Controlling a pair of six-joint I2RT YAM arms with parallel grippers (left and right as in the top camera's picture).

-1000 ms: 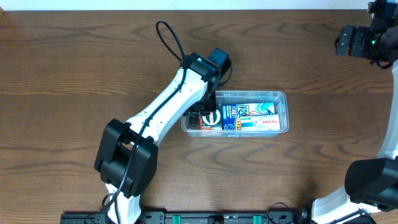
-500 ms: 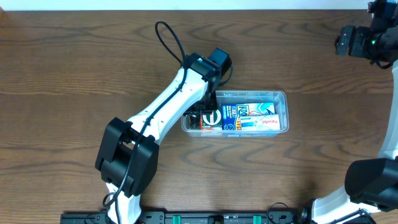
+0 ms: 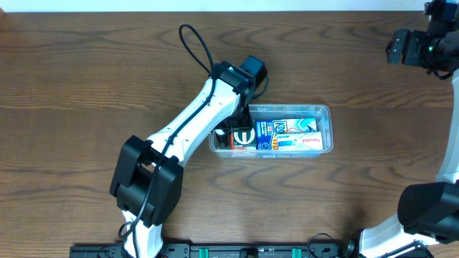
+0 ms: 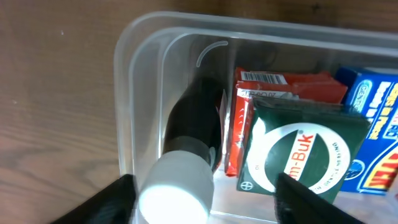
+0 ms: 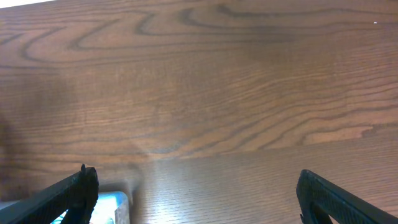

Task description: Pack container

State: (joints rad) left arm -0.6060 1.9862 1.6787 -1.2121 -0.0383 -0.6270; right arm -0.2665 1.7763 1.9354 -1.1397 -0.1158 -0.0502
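The clear container (image 3: 324, 110) lies mid-table, its rounded left end (image 4: 144, 38) filling the left wrist view. Inside it are a blue box (image 3: 277, 129), a white and blue box (image 3: 305, 142), a red box (image 4: 283, 87) and a green box with a white ring (image 4: 305, 155). A black tube with a white cap (image 4: 186, 140) lies along the container's left wall. My left gripper (image 3: 237, 133) hangs over that end, open, its jaws (image 4: 208, 200) astride the white cap. My right gripper (image 3: 401, 47) is open at the far right, away from the container.
Bare wood table (image 5: 205, 93) fills the right wrist view between the open gripper (image 5: 208, 199). A blurred light-blue thing (image 5: 109, 208) shows at its lower left. The left arm (image 3: 193, 118) slants across the table's left half.
The left jaws have spread apart from shut, letting go of the black tube inside the container. Neither arm has shifted otherwise.
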